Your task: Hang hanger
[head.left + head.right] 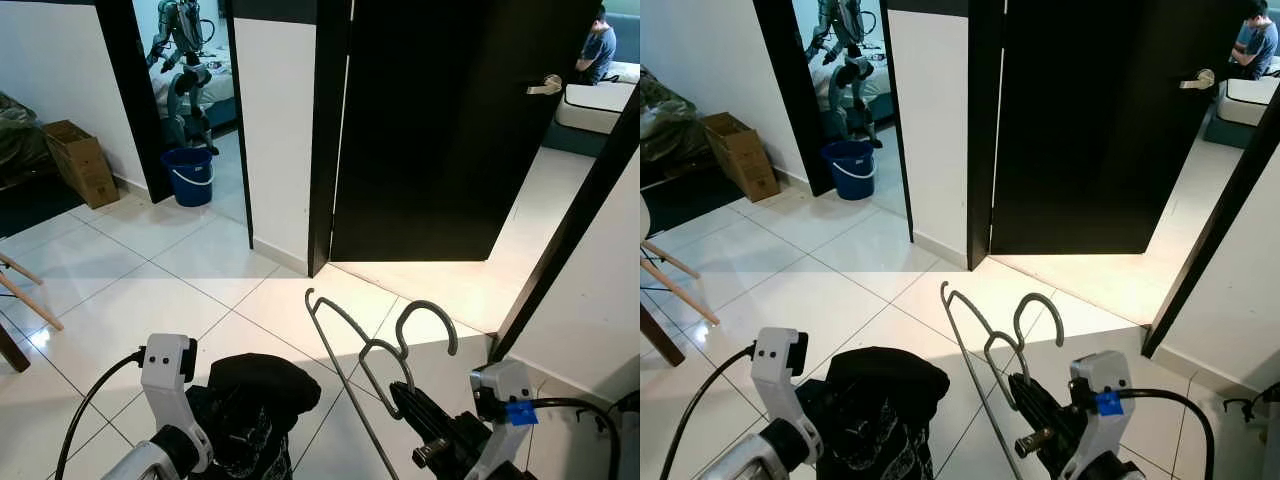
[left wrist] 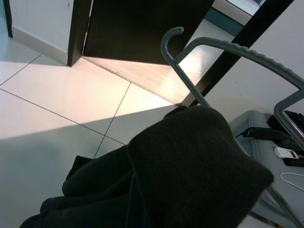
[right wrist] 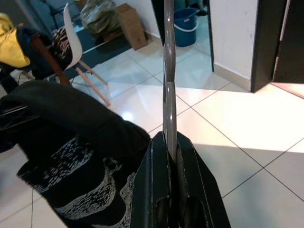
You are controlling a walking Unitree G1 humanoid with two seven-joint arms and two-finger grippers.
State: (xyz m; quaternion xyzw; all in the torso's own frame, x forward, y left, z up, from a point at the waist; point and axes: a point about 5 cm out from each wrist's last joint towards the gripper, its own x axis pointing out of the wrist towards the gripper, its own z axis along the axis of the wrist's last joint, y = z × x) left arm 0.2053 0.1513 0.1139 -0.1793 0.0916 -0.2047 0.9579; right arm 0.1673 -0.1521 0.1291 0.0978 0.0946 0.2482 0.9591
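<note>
Low down, right gripper (image 1: pixel 1025 392) clamped narrow on grey hanger (image 1: pixel 985 335), held upright just beside black garment (image 1: pixel 880 400). Left gripper (image 1: pixel 215 415) buried in garment; finger state unclear.

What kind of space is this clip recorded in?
Most likely a home hallway between bedrooms: white tiled floor, a dark door ajar onto a room with a bed, and another doorway with a blue bucket. The right gripper carries a grey hanger.
</note>
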